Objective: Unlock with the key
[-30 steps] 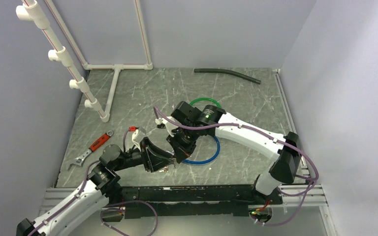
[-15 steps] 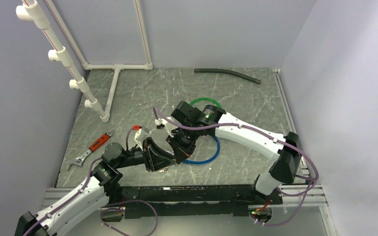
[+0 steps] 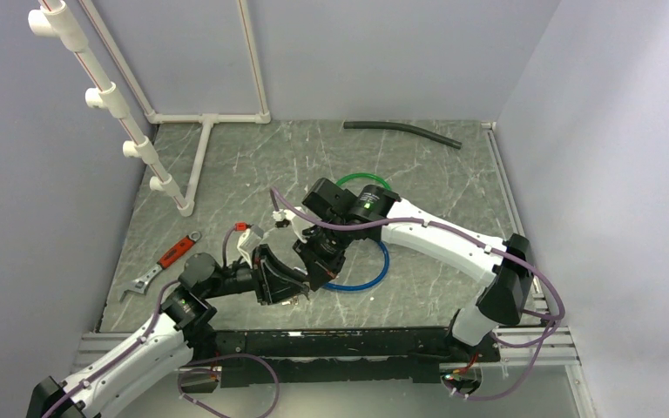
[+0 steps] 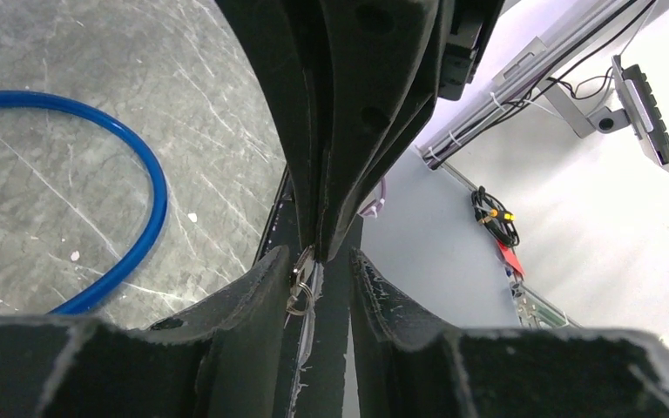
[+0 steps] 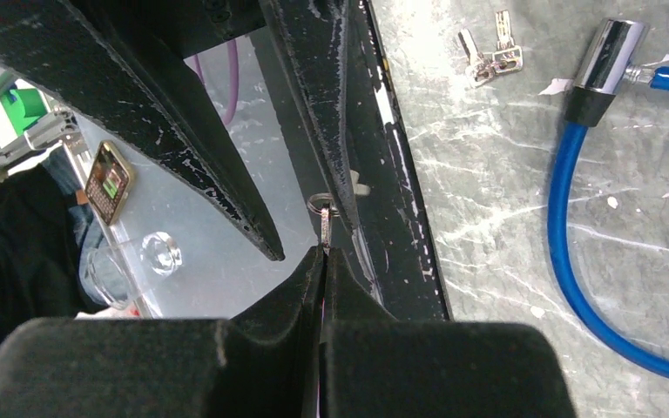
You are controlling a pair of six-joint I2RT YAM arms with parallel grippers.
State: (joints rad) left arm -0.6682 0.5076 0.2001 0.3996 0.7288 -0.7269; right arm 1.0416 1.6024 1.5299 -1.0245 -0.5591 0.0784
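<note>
My right gripper (image 5: 324, 252) has its fingers pressed together, pinching the key (image 5: 323, 228) by the upper end of its blade. The key points down from the tips with its key ring (image 5: 318, 205) at the bottom, held up off the table (image 3: 435, 174).

My left gripper (image 4: 318, 263) faces it with a clear gap between its fingers (image 4: 261, 292), one on either side of the key. From my left wrist the key and ring sit just beside the inner face of one finger. I cannot tell whether they touch it. Nothing is clamped on that side.

The blue cable lock (image 5: 566, 218) lies on the marbled table, well apart from the key. Its chrome lock barrel (image 5: 610, 48) rests by the top edge of my right wrist view, the cable's loop cut off at the frame edge. A pair of spare keys (image 5: 490, 54) lies flat on the table near the barrel.

From above, my two wrists meet over the near part of the table and hide the key entirely. They also cover part of the blue loop. A green cable (image 3: 361, 181) peeks out behind my right arm, mostly covered by it.

Off to my left lies a red-handled adjustable wrench (image 3: 167, 257), and a black hose (image 3: 401, 131) lies along the far edge.

The key's teeth are too small to make out.
</note>
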